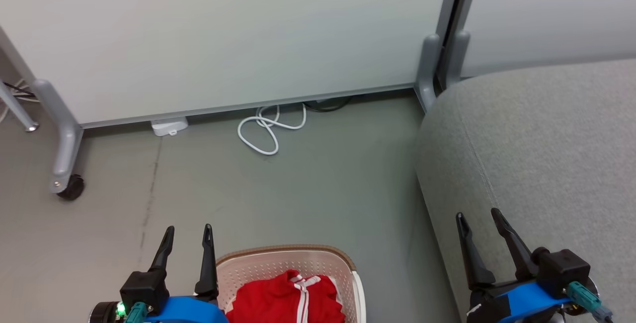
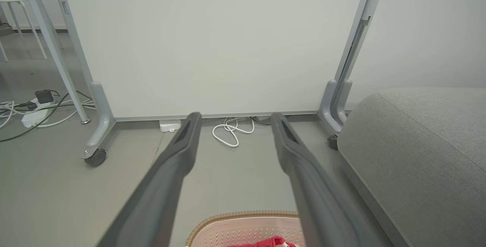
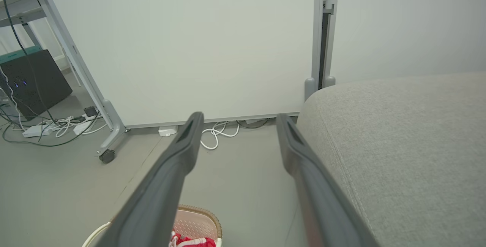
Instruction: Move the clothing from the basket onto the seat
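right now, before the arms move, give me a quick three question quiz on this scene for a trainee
1. True or false: the red clothing lies inside the basket.
2. Pick one. The seat stands: A) to the robot's left of the basket; B) to the robot's right of the basket; C) underneath the basket.
3. Fill the gap: the left gripper and the right gripper both have their jaws ____ and hold nothing.

Key: 1 true; 2 B; 3 open.
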Motion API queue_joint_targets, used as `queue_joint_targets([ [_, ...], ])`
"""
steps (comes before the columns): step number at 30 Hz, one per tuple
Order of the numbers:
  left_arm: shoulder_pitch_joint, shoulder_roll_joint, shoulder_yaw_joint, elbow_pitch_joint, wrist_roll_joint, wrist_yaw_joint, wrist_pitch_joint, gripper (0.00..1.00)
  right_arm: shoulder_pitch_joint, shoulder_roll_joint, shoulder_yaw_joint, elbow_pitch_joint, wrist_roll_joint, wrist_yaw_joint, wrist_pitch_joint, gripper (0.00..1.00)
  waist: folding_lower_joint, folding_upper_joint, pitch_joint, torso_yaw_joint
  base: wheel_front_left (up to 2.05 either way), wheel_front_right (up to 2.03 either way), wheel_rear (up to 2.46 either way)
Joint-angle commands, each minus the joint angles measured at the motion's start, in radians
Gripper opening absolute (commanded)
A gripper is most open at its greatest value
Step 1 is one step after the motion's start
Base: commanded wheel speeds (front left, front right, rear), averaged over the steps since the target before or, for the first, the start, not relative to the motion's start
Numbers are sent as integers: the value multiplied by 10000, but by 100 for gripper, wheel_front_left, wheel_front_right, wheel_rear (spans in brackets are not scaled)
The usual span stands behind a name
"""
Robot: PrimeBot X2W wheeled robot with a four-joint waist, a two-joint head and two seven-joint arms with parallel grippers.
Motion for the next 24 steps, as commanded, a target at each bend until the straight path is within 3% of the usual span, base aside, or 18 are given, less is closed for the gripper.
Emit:
queue_joint_targets([
  [1, 14, 62, 45, -39, -42, 68, -48, 100, -147, -56, 73, -64, 68, 4, -44, 100, 0, -1, 110, -115, 0, 0, 0],
  [12, -550, 224, 25, 902, -334, -143, 439, 100, -1013, -50, 921, -10, 425, 3, -274, 100, 0, -1, 1561, -1788, 0, 0, 0],
  [24, -2141, 732, 419, 3850, -909, -231, 1835, 100, -2125, -39, 1632, 326, 1571, 4, -609, 100, 0, -1, 3597, -3665, 0, 0, 0],
])
